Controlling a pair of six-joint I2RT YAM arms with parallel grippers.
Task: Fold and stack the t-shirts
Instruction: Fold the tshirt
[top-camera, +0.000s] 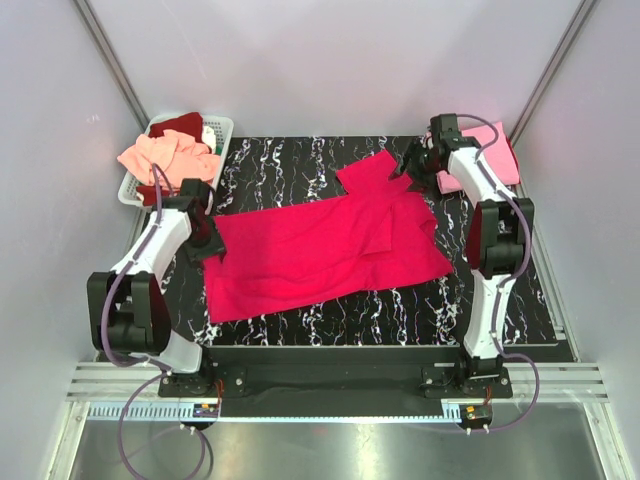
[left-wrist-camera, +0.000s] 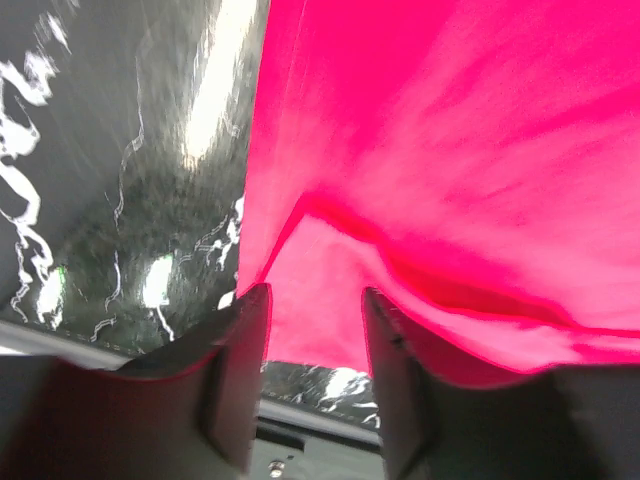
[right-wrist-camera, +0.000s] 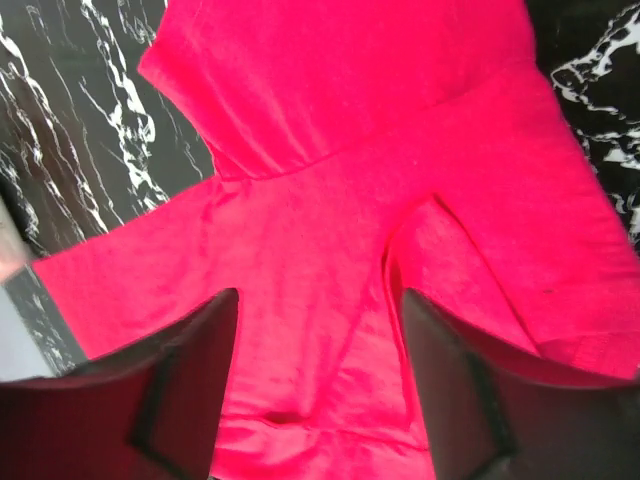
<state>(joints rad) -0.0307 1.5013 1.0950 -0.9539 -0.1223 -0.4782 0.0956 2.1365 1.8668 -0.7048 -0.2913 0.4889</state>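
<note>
On table, 1 red tee (top-camera: 320, 250), L claw (left-wrist-camera: 313, 375) apart, R claw (right-wrist-camera: 313, 385) apart.

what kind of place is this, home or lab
Most likely a lab test cell, not a home: plain white walls on metal framing enclose a black marbled table, and two arms are bolted to a rail at its near edge.

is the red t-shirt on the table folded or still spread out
Partly folded. The red t-shirt lies as a long narrow band across the table, one sleeve sticking out at the far side, not yet a compact square.
</note>
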